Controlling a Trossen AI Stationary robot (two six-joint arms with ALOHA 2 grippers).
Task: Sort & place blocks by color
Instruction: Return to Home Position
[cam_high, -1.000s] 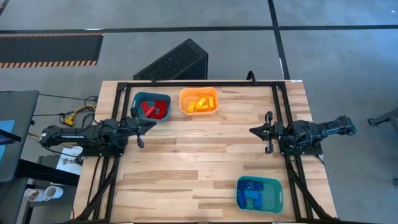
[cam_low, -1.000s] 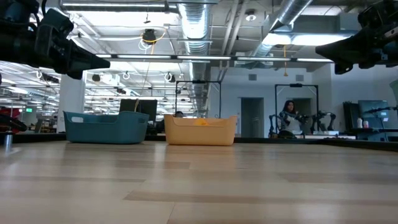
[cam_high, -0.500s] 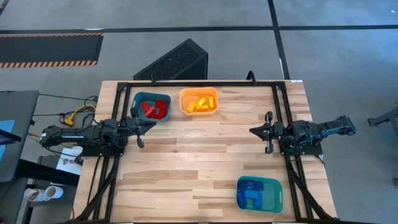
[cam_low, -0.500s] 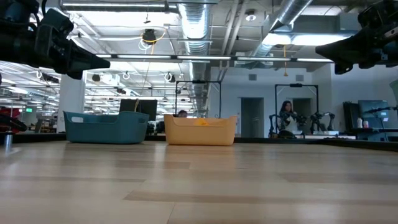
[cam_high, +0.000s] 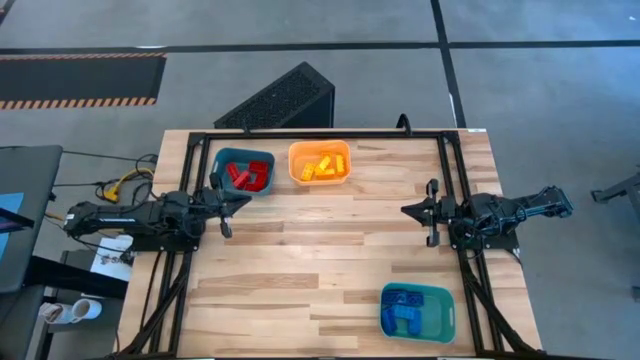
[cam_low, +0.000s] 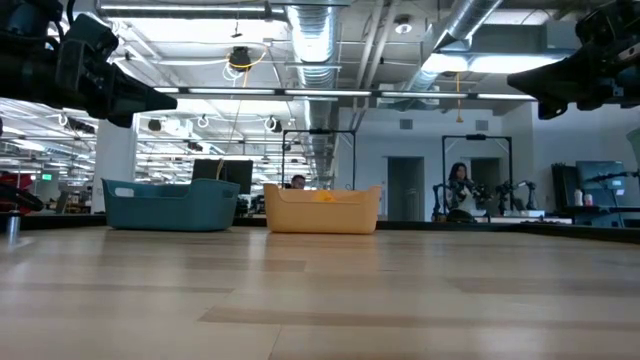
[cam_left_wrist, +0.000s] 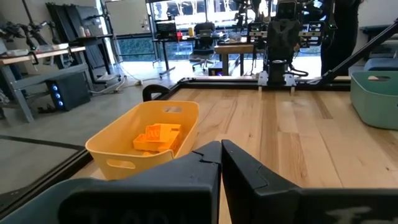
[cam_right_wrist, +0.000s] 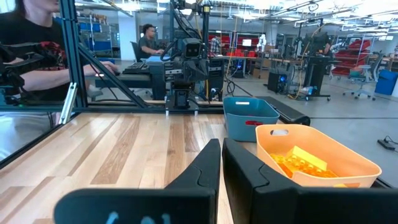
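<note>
Mid-left and mid-right over the desk (cam_high: 320, 250), left gripper (cam_high: 238, 203) and right gripper (cam_high: 410, 210) hung closed, empty. Blocks (cam_high: 250, 178) lay in three bins (cam_high: 293, 162).

High view straight down on the desk (cam_high: 330, 250), low view level along it, wrist views facing each other, all sharing the orange bin (cam_high: 319, 162).

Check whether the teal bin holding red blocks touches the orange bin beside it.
Apart. The high view shows a strip of bare tabletop between the teal bin and the orange bin; the low view shows the same gap.
</note>
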